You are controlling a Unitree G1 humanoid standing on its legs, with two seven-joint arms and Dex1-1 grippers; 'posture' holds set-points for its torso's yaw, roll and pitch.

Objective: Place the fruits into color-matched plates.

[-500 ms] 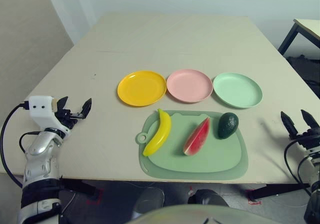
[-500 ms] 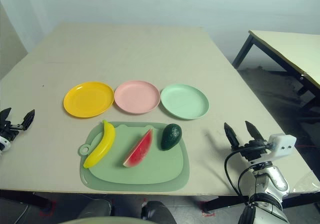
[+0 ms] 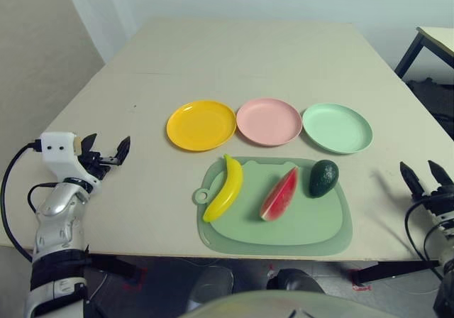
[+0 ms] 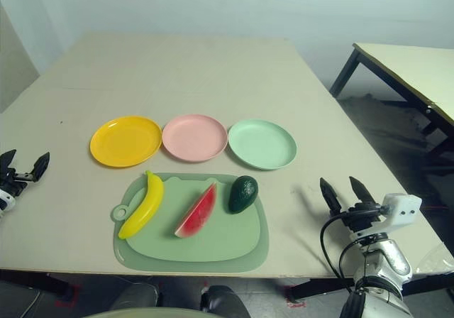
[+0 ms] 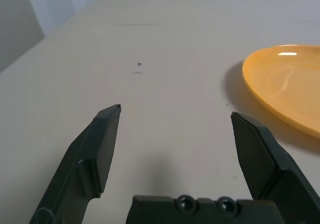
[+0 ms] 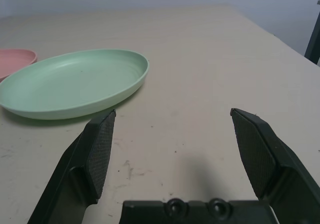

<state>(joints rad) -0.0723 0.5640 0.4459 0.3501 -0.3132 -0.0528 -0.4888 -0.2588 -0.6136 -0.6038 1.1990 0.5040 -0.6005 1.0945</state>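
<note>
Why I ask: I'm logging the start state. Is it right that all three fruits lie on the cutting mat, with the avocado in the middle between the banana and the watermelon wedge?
Not quite. The watermelon wedge is in the middle; the avocado lies at the right end and the banana at the left. All three do lie on the cutting mat, as the left eye view shows.

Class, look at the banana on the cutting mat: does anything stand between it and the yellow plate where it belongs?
Nothing visible does. The banana lies on the mat, and bare table separates it from the yellow plate.
</note>
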